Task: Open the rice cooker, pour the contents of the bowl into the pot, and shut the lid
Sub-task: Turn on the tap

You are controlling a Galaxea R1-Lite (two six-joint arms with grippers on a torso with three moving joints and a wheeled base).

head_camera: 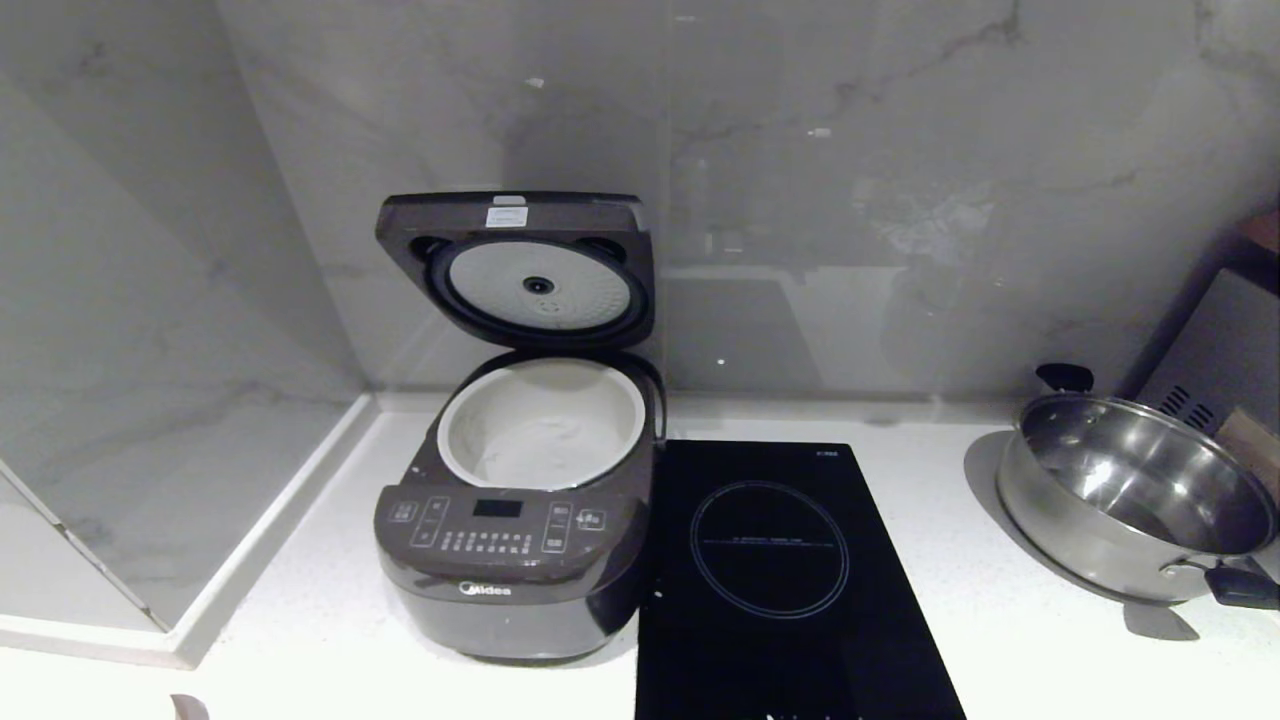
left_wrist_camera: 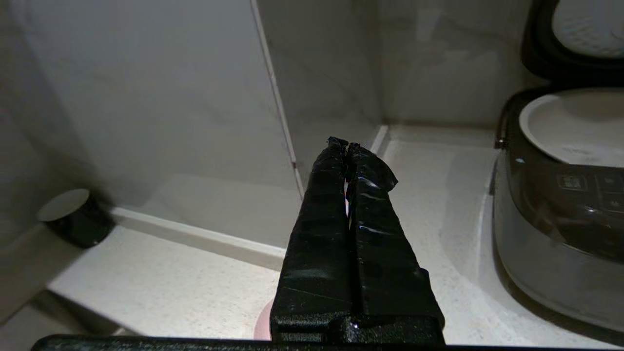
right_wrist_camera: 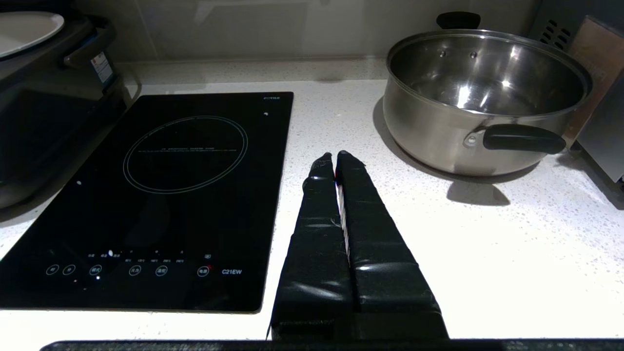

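Observation:
The dark rice cooker (head_camera: 500, 600) stands open at the back left of the counter. Its lid (head_camera: 515, 215) is tipped up against the wall, showing the silver-white inner plate (head_camera: 540, 290). The white pot (head_camera: 460, 420) sits inside it. My left gripper (left_wrist_camera: 347, 144) is shut and empty, hovering over the counter left of the cooker (left_wrist_camera: 551, 219) and pointing at the wall corner. Under it peeks a pale pink edge of the bowl (left_wrist_camera: 265, 326). My right gripper (right_wrist_camera: 335, 155) is shut and empty over the counter beside the hob. Neither gripper shows in the head view.
A black induction hob (head_camera: 780, 560) lies right of the cooker. A steel pan (head_camera: 1130, 500) with black handles sits at the far right, next to a grey appliance (head_camera: 1220, 350). A raised ledge (head_camera: 280, 530) borders the counter on the left, with a small black container (left_wrist_camera: 73, 217) there.

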